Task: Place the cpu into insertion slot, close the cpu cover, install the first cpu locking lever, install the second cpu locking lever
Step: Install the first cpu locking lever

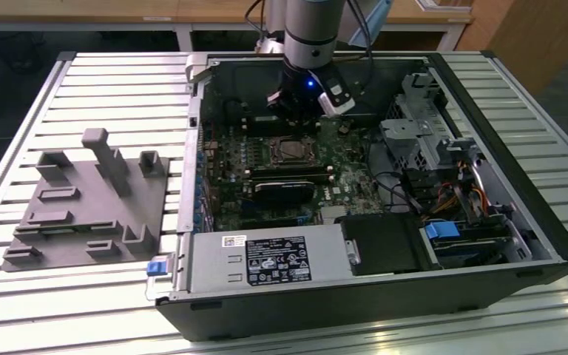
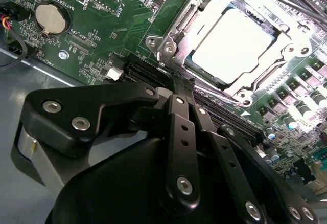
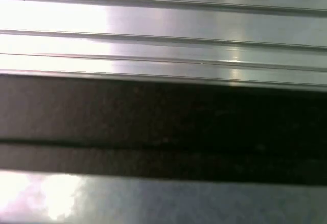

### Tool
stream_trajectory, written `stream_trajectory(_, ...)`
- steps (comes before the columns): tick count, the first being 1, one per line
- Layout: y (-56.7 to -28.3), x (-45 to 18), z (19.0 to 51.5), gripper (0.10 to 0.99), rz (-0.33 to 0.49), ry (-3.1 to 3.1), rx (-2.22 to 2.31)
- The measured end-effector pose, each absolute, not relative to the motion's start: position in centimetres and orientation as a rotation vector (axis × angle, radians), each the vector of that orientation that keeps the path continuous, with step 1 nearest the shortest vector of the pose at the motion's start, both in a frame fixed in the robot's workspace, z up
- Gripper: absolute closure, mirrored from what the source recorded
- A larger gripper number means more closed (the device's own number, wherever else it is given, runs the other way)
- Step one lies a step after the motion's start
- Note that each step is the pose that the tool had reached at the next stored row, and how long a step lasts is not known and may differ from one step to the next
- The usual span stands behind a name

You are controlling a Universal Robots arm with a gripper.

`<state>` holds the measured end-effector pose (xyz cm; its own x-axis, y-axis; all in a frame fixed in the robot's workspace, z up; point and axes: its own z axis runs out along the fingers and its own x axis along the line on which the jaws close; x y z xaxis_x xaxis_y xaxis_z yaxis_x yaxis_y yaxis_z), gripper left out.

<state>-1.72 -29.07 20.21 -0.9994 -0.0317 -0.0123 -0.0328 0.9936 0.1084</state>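
In the exterior view my gripper point(image 1: 300, 111) reaches down into the open computer case, just behind the insertion slot point(image 1: 289, 151) on the green board. The second wrist view shows the cpu point(image 2: 232, 42) lying in the slot, its pale metal face brightly lit. The silvery cpu cover point(image 2: 278, 63) lies down around it, and the chip shows through its window. My black gripper point(image 2: 171, 81) is shut with nothing in it, its tip at the socket's near corner beside two screws. I cannot make out how the locking levers stand.
Around the socket are a coin battery point(image 2: 50, 18) and black slots point(image 2: 145, 73). The case holds a power supply point(image 1: 264, 260), a drive cage point(image 1: 417, 133) and cables point(image 1: 461, 200). A grey fixture point(image 1: 86, 200) sits on the slatted table point(image 3: 163, 24).
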Motion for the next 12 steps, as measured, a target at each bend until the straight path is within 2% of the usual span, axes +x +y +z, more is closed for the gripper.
stream_trajectory(12,-29.06,-1.72,19.97,0.98,0.126,3.128,-0.051)
